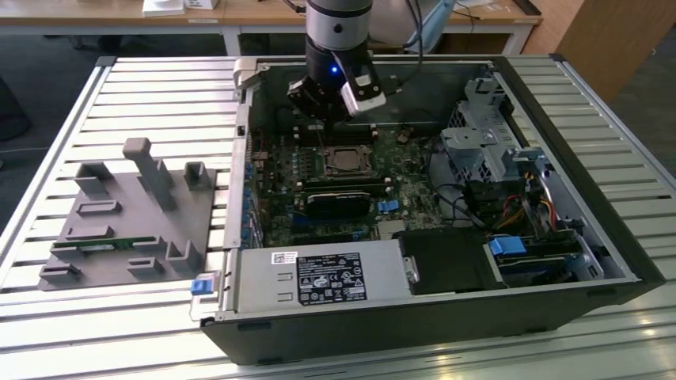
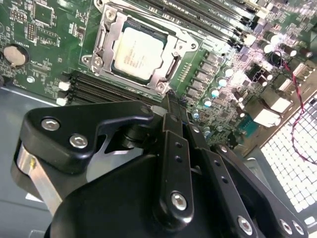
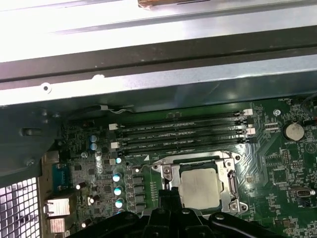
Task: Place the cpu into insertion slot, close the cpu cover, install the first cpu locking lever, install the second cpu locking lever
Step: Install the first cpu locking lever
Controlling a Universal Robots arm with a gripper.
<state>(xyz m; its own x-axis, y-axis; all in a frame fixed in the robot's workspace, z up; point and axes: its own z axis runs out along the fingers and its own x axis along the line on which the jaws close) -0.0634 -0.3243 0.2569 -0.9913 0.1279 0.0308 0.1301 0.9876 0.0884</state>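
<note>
Second wrist view: the hand (image 2: 171, 101) is hovering, fingers (image 2: 173, 144) together and gripping nothing, just short of the insertion slot (image 2: 105, 30); the cpu (image 2: 140, 49) is lying seated inside it, the cpu cover (image 2: 161, 75) sitting flat around its face.

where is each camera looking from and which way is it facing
Exterior view: off the arm, high, looking down into the open black computer case; shows the arm and gripper above the green motherboard.
Second wrist view: on the arm, looking past the gripper at the small square silver-beige cpu in its silvery-rimmed socket.
First wrist view: on the arm, facing the board; the gripper's black tip shows.
Shared: both wrist views show the cpu and long black memory slots.
</note>
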